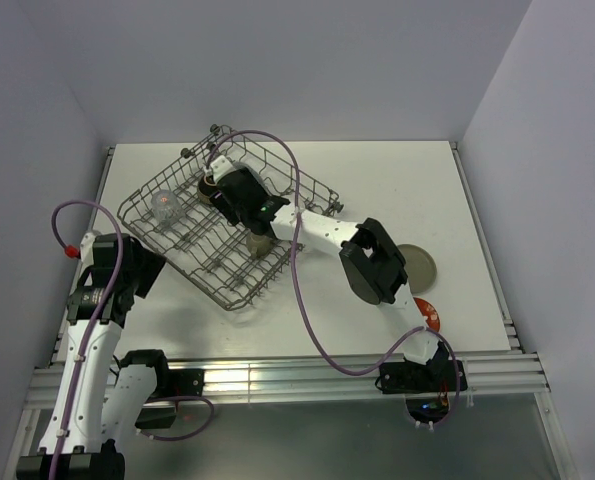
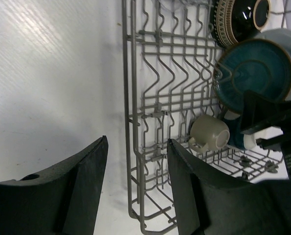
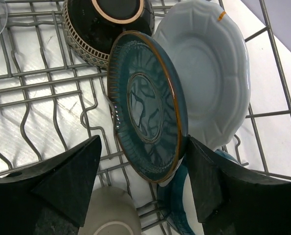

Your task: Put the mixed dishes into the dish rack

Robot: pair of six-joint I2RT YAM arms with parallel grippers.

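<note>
The grey wire dish rack [image 1: 222, 225] lies at the table's centre left. My right gripper [image 1: 227, 190] reaches into it. In the right wrist view its jaws [image 3: 144, 142] are open either side of the dark teal dish [image 3: 147, 105], which stands on edge between tines. The right finger [image 3: 209, 181] is at the dish's rim and the left finger is apart from it. Behind the dish stands the pale blue plate [image 3: 209, 73], with the dark brown bowl [image 3: 106, 24] beside it. The grey mug [image 3: 111, 215] lies below. The clear glass [image 1: 167, 207] sits in the rack's left end. My left gripper [image 2: 136, 142] is open and empty.
A tan round dish [image 1: 414, 265] and the red-orange saucer [image 1: 429, 313] lie on the table to the right, next to the right arm's elbow. The left gripper [image 1: 155, 270] hovers over the white table just outside the rack's near-left rim [image 2: 130, 122].
</note>
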